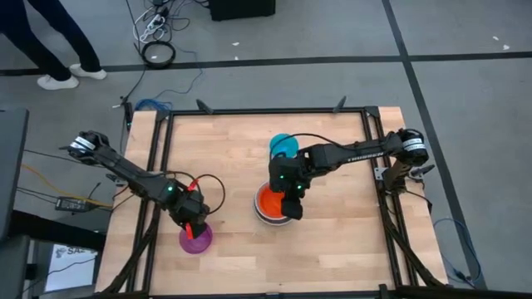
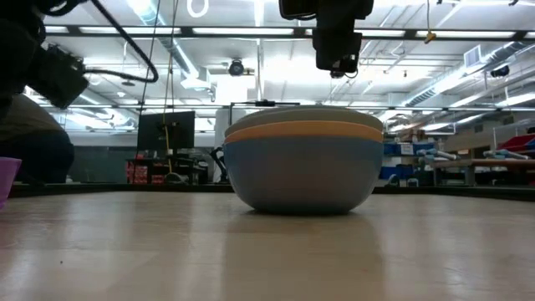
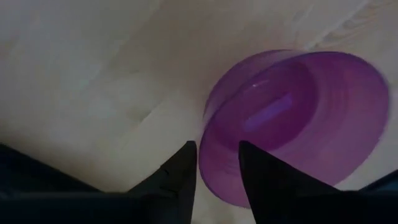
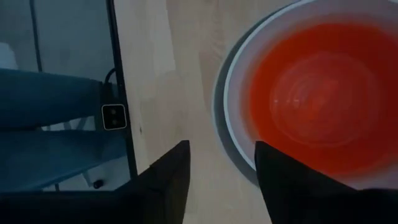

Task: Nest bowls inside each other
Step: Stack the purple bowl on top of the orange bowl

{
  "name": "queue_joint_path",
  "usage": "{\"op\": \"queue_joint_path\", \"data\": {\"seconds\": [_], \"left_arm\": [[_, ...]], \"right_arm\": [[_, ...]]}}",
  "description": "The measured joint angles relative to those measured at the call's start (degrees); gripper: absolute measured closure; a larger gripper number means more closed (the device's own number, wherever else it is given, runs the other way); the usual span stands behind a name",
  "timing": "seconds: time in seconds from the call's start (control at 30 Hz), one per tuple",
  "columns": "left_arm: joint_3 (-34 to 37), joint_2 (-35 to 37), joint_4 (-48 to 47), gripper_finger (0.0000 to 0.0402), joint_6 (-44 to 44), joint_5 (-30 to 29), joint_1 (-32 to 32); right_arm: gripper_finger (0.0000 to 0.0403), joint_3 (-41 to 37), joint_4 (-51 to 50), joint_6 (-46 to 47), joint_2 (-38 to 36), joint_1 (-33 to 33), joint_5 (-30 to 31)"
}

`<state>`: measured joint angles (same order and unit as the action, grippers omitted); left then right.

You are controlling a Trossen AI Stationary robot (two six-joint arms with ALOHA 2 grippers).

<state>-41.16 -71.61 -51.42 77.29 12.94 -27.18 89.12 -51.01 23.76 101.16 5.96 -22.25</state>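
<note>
A stack of nested bowls [image 1: 268, 205] stands mid-table on its base, the red-orange bowl [image 4: 311, 106] innermost inside a white rim [image 4: 231, 93] and a grey one. My right gripper [image 4: 221, 177] hangs open well above the stack's near rim [image 2: 338, 63]. A teal bowl [image 1: 283, 145] sits behind the stack, partly under the right arm. The small purple bowl [image 1: 196, 242] rests upright near the front left. My left gripper [image 3: 217, 171] is over it, pointing down and open, with its fingers astride the bowl's rim. My left gripper comes from above at the purple bowl's rim [image 3: 208, 168], one finger outside the wall and one inside. A gap shows beside the inner finger. Whether either finger touches the wall, I cannot tell. The bowl stands on the table.
A black frame [image 1: 158, 166] runs around the wooden tabletop [image 1: 332, 249]. Bare wood lies between the two bowl groups and toward the front right. A person's legs [image 1: 50, 41] show on the floor beyond the far left corner.
</note>
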Motion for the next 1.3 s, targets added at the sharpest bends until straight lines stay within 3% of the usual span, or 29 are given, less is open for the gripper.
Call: {"op": "queue_joint_path", "data": {"seconds": [0.17, 0.37, 0.43, 0.57, 0.77, 0.9, 1.03, 1.2, 1.3], "left_arm": [[4.9, 0.0, 7.4, 0.0249, 2.7, 4.4, -0.3], [8.1, 0.0, 14.5, 0.0249, 4.7, 4.5, -0.7], [8.5, 0.0, 15.4, 0.0275, 4.7, 4.7, -0.7], [6.4, 0.3, 15.3, 0.0382, 2.3, 3.4, -0.7], [-2.6, 2.7, 6.0, 0.0396, 0.7, -5.3, 0.9], [-13.2, 3.6, -6.8, 0.0397, -2.2, -10.0, 4.0], [-22.7, 2.6, -11.8, 0.0398, -10.4, -16.8, 9.9], [-29.1, -2.1, -7.0, 0.0399, -22.5, -16.0, 20.6], [-31.6, -7.3, -1.6, 0.0400, -29.6, -12.0, 26.0]], "right_arm": [[0.0229, 0.0, -0.1, 0.6, 0.0, 0.0, 0.0], [0.0230, 0.0, -0.1, 1.2, 0.0, 0.0, 0.1], [0.0230, 0.0, -0.1, 1.2, 0.0, 0.0, 0.1], [0.0230, 0.0, -0.1, 1.5, 0.0, -0.1, 0.1], [0.0230, 0.0, -1.3, 2.9, 0.0, -0.1, 0.5], [0.0230, 0.0, -6.4, 4.7, -0.6, 0.1, 6.2], [0.0231, 0.0, -10.0, 7.3, -3.6, 0.9, 17.8], [0.0231, 0.0, -15.3, 12.7, -8.6, 0.6, 28.6], [0.0231, 0.0, -16.3, 15.6, -11.4, -0.2, 31.9]]}}
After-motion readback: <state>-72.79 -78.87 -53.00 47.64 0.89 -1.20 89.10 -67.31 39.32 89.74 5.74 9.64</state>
